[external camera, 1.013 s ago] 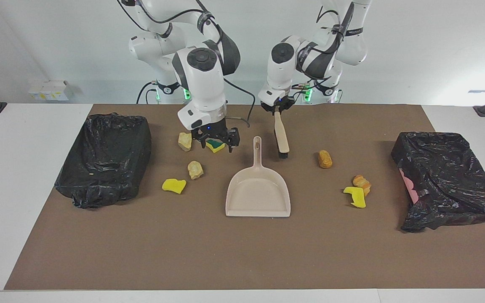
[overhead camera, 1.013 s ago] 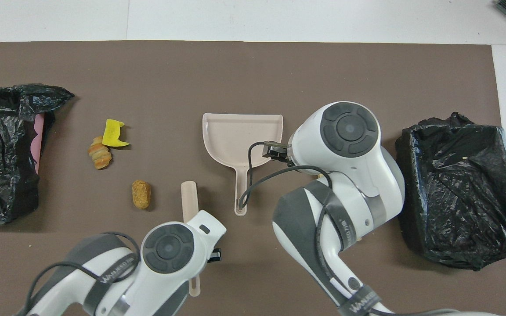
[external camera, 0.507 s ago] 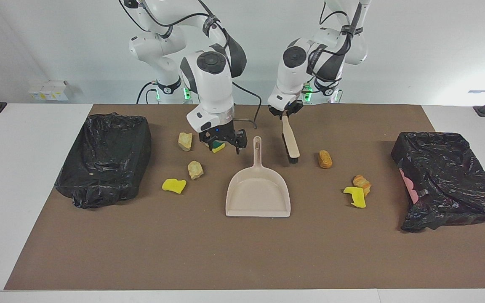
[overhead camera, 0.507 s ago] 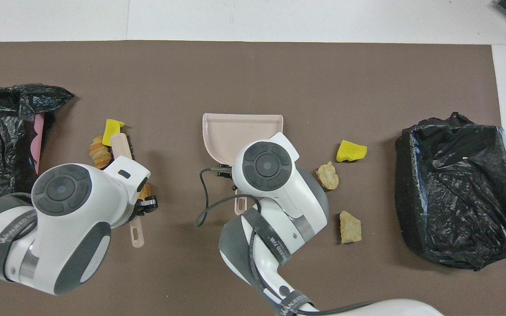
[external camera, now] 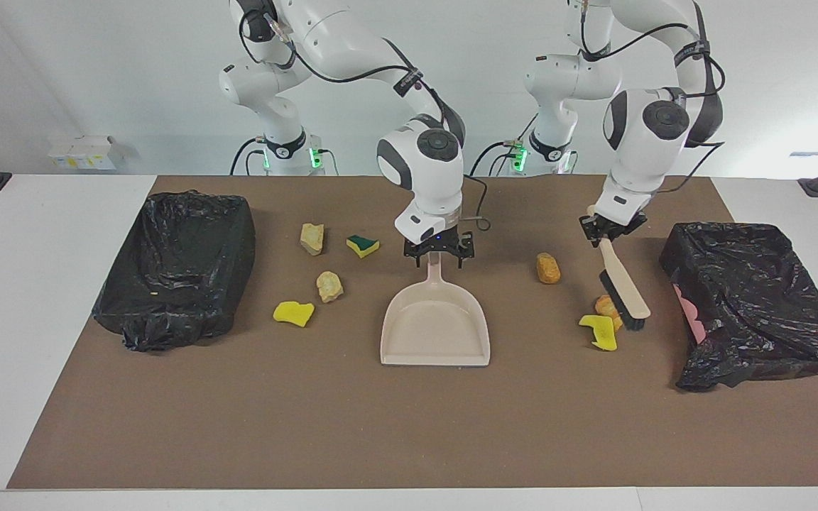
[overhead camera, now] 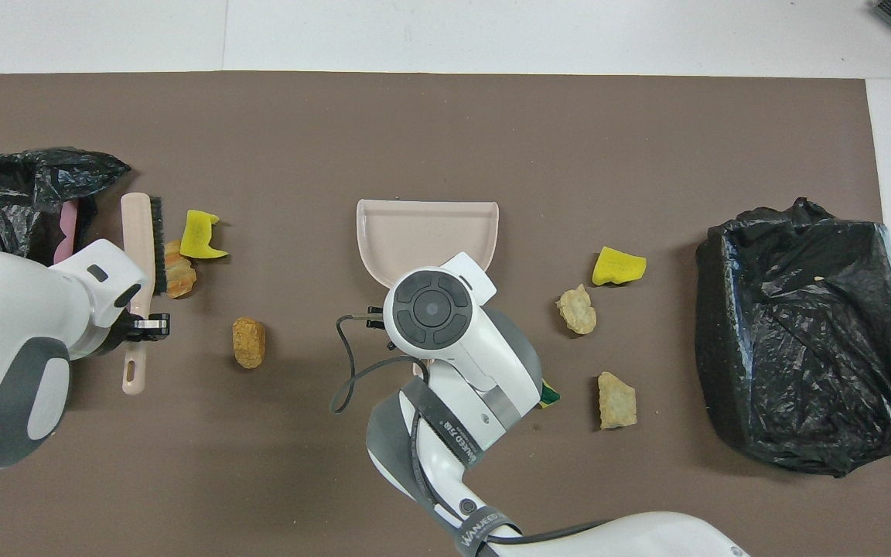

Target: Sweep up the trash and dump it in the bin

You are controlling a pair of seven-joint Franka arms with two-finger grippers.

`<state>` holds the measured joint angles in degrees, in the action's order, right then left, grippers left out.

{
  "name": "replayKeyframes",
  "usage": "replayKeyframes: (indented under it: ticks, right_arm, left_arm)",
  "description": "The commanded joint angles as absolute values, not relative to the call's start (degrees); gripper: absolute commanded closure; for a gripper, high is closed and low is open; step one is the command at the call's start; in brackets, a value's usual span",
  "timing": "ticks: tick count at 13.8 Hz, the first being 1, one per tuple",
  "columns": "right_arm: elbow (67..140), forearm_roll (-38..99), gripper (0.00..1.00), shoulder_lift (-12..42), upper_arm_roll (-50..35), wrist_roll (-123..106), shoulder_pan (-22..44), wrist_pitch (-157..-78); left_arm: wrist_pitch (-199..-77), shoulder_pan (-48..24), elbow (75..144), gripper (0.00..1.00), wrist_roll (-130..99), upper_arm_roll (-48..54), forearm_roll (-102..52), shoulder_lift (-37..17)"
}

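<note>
The left gripper [external camera: 611, 228] clamps the brush [external camera: 620, 281] handle; its bristles hover above a tan lump [external camera: 608, 306] beside a yellow sponge piece [external camera: 599, 331]. The right gripper [external camera: 437, 250] straddles the dustpan [external camera: 434, 323] handle mid-mat, fingers apart. Other trash [external camera: 328, 285] lies towards the right arm's end

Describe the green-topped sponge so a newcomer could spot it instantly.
Start at the black-lined bin at the right arm's end of the table, then move toward the beige dustpan in the middle. The green-and-yellow sponge lies between them, beside a tan lump. It alone has a dark green face.
</note>
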<state>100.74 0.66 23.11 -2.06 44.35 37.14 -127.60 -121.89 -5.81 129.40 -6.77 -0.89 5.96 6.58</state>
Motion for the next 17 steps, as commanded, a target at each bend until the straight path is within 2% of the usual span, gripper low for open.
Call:
replayKeyframes:
  ticks: [1,4,5,6,9,12,17]
  right_arm:
    - [102.39,0.0,0.38,22.15,-2.2,42.46,36.83,-127.27]
    - [102.39,-0.52,0.82,22.15,-2.11,41.75,36.83,-127.18]
    - [102.31,-1.48,0.93,22.15,-2.11,41.75,36.83,-127.18]
    - [102.3,-2.36,1.0,22.15,-2.11,41.75,36.83,-127.18]
    - [102.3,-2.9,1.0,20.92,-2.2,38.25,36.39,-126.57]
    - [101.95,-2.12,1.0,18.2,-2.2,30.53,35.25,-122.27]
    - [101.16,0.0,1.0,15.56,-2.2,16.56,32.17,-117.34]
  left_arm:
    - [-124.71,-1.25,125.26,1.0,3.73,-0.09,7.9,1.52]
    - [-126.64,1.22,121.03,1.0,10.36,-0.09,10.28,-3.77]
    - [-128.22,2.19,121.03,1.0,12.46,-0.09,10.72,-4.56]
    - [-129.28,2.98,121.03,1.0,14.57,-0.09,10.81,-5.44]
    - [-129.11,3.08,121.81,1.0,19.07,-0.09,10.9,-6.42]
    - [-127.27,1.85,124.97,1.0,20.21,0.17,10.9,-4.58]
    - [-120.52,-4.03,127.0,1.0,22.77,0.26,10.9,-2.12]
